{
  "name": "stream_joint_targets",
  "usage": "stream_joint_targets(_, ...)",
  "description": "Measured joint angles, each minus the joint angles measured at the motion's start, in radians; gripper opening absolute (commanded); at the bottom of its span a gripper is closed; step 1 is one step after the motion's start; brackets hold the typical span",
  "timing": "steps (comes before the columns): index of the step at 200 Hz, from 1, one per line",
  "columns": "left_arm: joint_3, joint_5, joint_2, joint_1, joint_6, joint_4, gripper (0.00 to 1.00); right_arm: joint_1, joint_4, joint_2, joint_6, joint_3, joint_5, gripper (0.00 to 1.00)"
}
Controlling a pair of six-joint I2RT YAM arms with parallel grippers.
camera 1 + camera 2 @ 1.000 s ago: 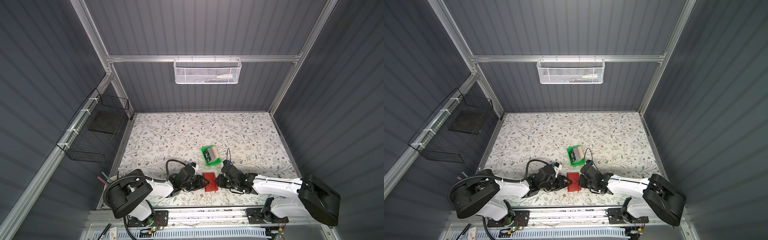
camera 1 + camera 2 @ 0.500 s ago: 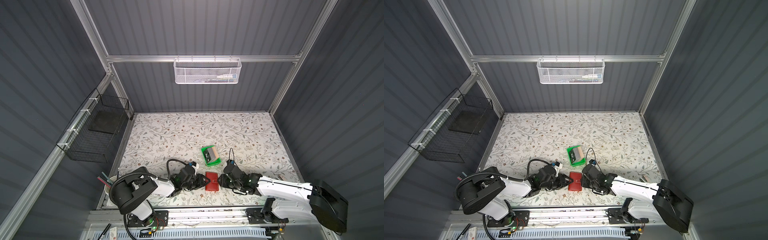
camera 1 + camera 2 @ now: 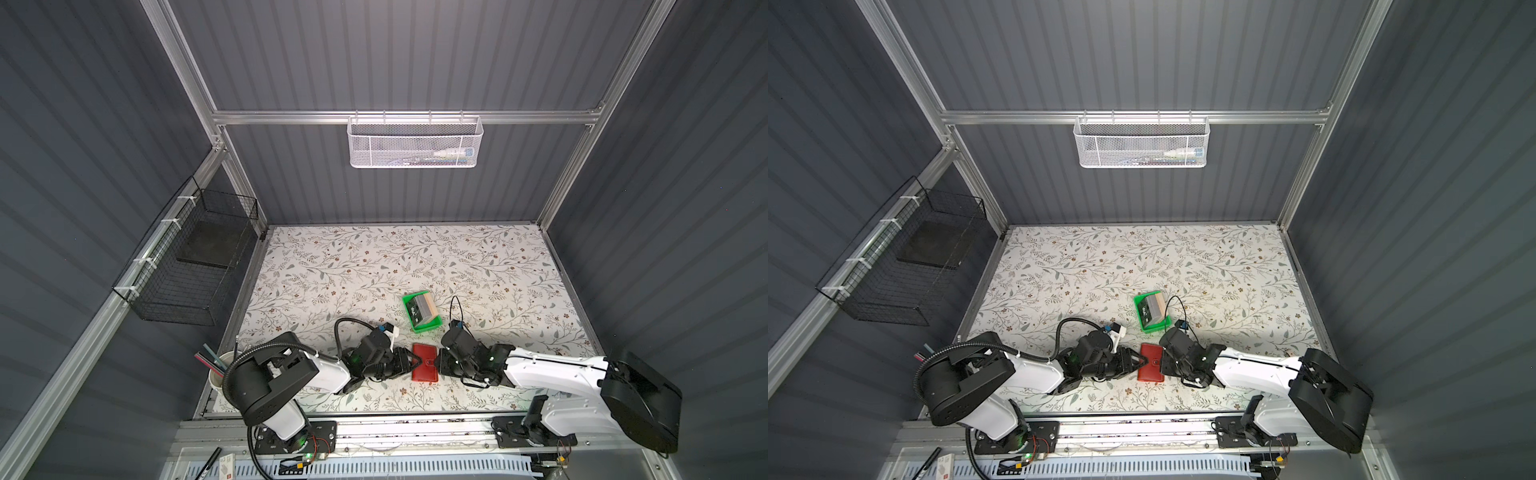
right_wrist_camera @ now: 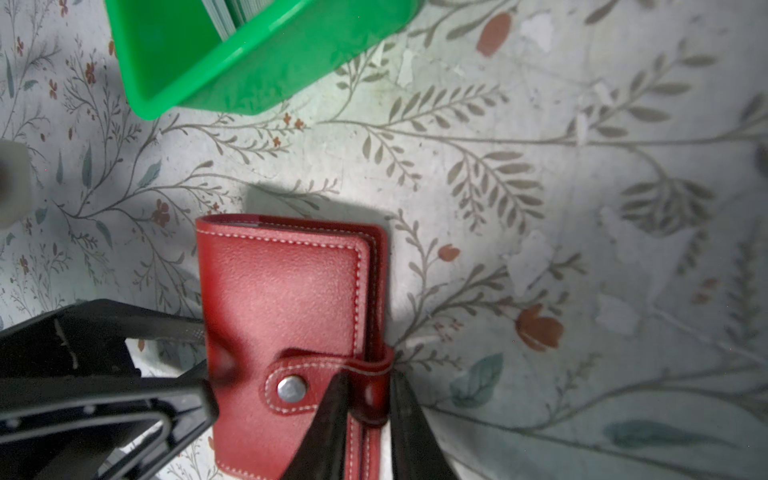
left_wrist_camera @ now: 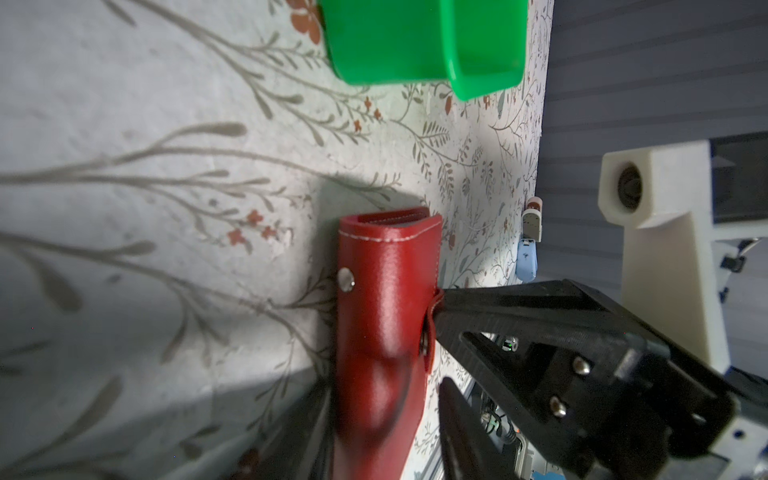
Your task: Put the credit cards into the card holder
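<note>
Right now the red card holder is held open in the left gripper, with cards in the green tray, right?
No: the card holder is closed, its snap tab fastened, as the right wrist view shows. It is held in the left gripper, credit cards in the green tray.

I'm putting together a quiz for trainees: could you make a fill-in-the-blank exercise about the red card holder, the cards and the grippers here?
1. The card holder in the left gripper is ___, not open.
2. The credit cards stand in the ___ tray.
3. The right gripper pinches the holder's snap ___.

Missing words: closed; green; tab.
</note>
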Motion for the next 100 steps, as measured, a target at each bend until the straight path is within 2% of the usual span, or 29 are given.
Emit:
stream_joint_targets(72, 0.0, 0.019, 0.06, 0.0, -0.023, 0.103, 0.44, 0.004, 0.0, 0.013, 0.02, 0.005, 0.013, 0.17)
stream_joint_targets(100, 0.0, 0.034, 0.079, 0.0, -0.034, 0.131, 0.38, 0.005, -0.002, 0.014, 0.024, 0.005, 0.017, 0.17)
